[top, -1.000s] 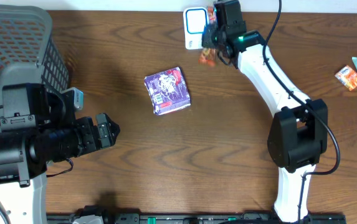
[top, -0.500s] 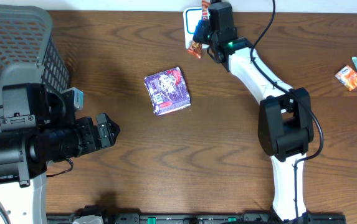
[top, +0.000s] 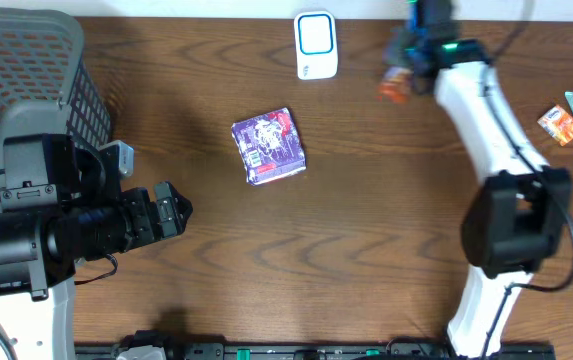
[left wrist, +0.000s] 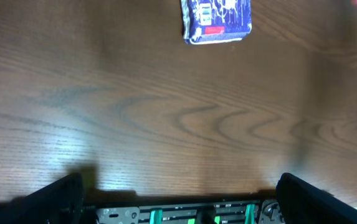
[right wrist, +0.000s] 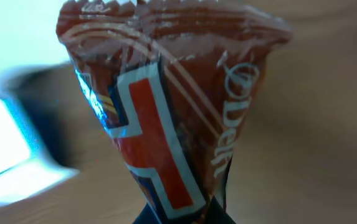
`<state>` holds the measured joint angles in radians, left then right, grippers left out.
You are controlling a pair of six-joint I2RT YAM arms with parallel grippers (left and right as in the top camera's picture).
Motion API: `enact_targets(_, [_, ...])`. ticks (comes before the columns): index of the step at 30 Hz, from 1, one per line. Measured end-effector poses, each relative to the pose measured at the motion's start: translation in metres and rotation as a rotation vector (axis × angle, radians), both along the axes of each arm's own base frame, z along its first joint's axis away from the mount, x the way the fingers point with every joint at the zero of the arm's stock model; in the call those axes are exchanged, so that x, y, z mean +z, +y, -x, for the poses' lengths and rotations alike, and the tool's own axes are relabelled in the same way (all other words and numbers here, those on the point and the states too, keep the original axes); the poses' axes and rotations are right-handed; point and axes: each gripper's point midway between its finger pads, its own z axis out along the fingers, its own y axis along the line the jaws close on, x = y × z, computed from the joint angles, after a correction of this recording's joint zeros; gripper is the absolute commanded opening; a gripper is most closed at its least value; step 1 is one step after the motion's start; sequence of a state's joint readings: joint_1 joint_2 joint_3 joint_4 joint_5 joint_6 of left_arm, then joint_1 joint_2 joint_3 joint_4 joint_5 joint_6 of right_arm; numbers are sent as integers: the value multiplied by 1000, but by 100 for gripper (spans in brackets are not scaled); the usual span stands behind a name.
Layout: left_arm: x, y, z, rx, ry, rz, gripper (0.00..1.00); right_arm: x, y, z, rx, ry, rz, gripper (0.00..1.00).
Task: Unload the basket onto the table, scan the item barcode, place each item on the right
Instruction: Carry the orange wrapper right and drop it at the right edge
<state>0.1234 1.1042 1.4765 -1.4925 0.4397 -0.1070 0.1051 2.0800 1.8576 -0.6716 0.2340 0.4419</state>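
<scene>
My right gripper (top: 412, 58) is shut on a brown and orange snack wrapper (top: 396, 87) at the back of the table, to the right of the white barcode scanner (top: 315, 45). In the right wrist view the wrapper (right wrist: 166, 112) fills the frame, pinched at its lower end by the gripper (right wrist: 184, 214), and the scanner (right wrist: 4, 146) is a blur at the left. A purple packet (top: 269, 146) lies flat mid-table. My left gripper (top: 173, 210) stands open near the left side, well short of the purple packet (left wrist: 217, 20), with nothing between its fingers (left wrist: 47, 199).
A grey mesh basket (top: 36, 60) stands at the back left. Two small packets (top: 571, 115) lie at the far right edge. A black rail (left wrist: 184, 214) runs along the table's front edge.
My right arm swung from in front of the scanner to the right, carrying the snack wrapper with it. The left arm has not moved.
</scene>
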Motion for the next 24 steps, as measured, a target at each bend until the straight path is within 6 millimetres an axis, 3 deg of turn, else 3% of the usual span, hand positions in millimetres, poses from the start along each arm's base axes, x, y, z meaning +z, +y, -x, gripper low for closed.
enact_targets(3, [0, 0, 0, 0, 0, 0, 98, -5, -66, 15, -103, 73, 115, 2])
enact_targets(4, [0, 0, 0, 0, 0, 0, 98, -6, -86, 19, -131, 89, 147, 8])
enact_targets(8, [0, 0, 0, 0, 0, 0, 98, -6, -156, 32, -221, 125, 226, 61])
enact_targets(10, [0, 0, 0, 0, -1, 0, 98, -6, -186, 41, -260, 141, 244, 68])
enact_targets(13, [0, 0, 0, 0, 0, 0, 98, -14, -214, 53, -286, 177, 226, 76])
enact_targets(15, [0, 0, 0, 0, 0, 0, 98, -27, -219, 59, -265, 211, 171, 76])
enact_targets(18, [0, 0, 0, 0, 0, 0, 98, -45, -207, 62, -200, 239, 45, 75])
enact_targets(21, [0, 0, 0, 0, 0, 0, 98, -55, -176, 60, -106, 253, -95, 75])
enact_targets(24, [0, 0, 0, 0, 0, 0, 98, -58, -131, 58, 13, 261, -248, 76])
